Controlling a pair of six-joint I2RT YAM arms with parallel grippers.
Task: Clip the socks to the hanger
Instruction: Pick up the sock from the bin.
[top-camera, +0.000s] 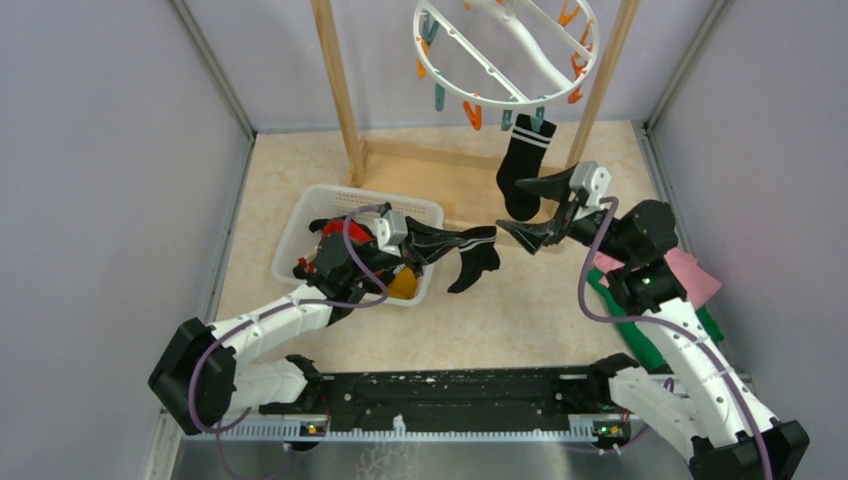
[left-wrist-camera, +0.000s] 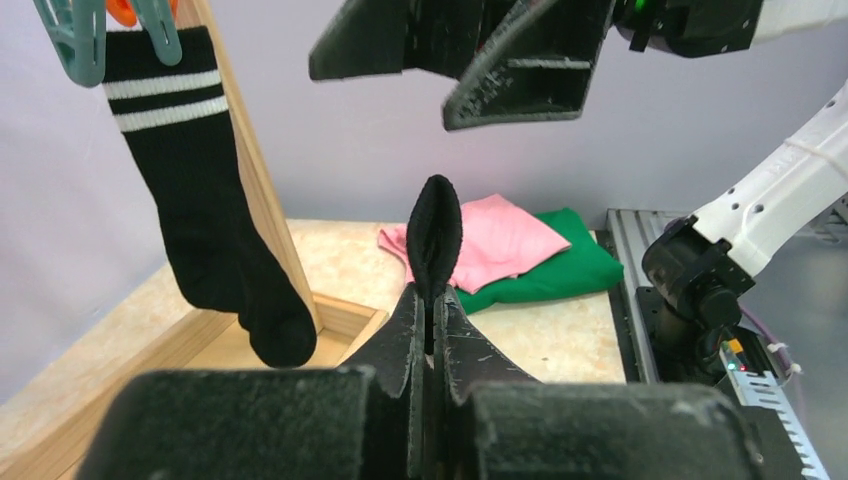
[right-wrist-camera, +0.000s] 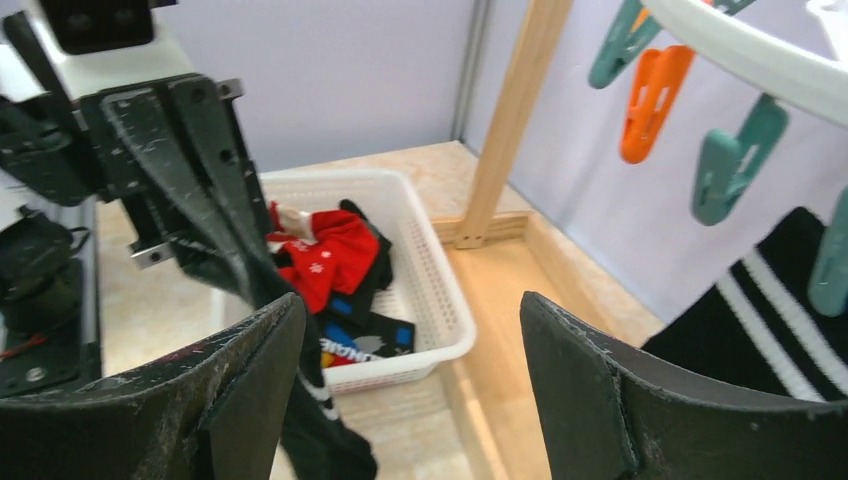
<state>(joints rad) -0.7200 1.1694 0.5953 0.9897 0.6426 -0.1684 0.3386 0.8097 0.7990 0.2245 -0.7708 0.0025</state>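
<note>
Table (top-camera: 520, 310) is beige, with a wooden rack (top-camera: 335, 80) standing at the back and the hanger (top-camera: 528, 45) dangling from it, tilted, orange and teal pegs all round the ring. White mesh basket (top-camera: 292, 235) sits left of centre, with a red sock (top-camera: 345, 232) and a yellow-orange one (top-camera: 403, 285) inside. Pink cloth (top-camera: 690, 270) and green cloth (top-camera: 640, 340) are stacked over on the right. One striped sock (top-camera: 520, 165) is already hanging from a teal peg (top-camera: 538, 117) at the ring's near edge. Left gripper (top-camera: 488, 237) is held out above the table just past the basket, fingers pinched tight on a black sock (top-camera: 475, 265) that droops from the tips. Right gripper (top-camera: 508, 206) faces it just below the striped sock, jaws spread wide and gripping nothing.
</note>
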